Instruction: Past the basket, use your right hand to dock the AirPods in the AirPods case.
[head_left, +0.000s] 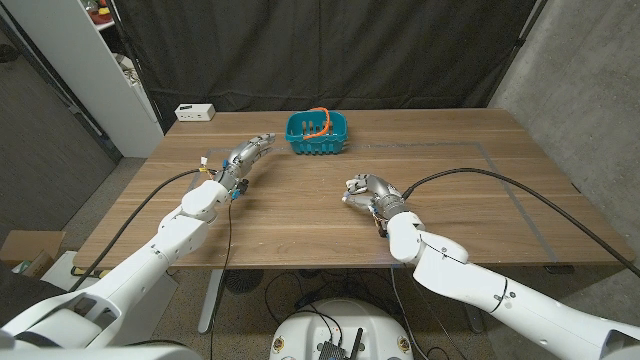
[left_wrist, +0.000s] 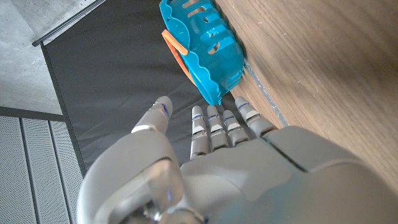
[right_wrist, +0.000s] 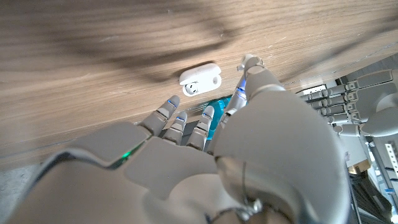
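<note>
A small white AirPods case (right_wrist: 200, 79) lies on the wood with its lid open. It sits just beyond the fingertips of my right hand (right_wrist: 205, 155), apart from them. In the head view the right hand (head_left: 368, 192) is at the table's middle, fingers curled in, with a small white shape at its fingertips. What lies inside the curl is hidden, and I make out no AirPods. The teal basket (head_left: 318, 133) with an orange handle stands at the far middle of the table (head_left: 300, 220). My left hand (head_left: 250, 155) reaches toward the basket (left_wrist: 205, 53), fingers straight, holding nothing.
A white box (head_left: 195, 112) sits at the table's far left corner. A white shelf unit (head_left: 110, 60) stands at the back left and a dark curtain hangs behind the table. Black cables run along both arms.
</note>
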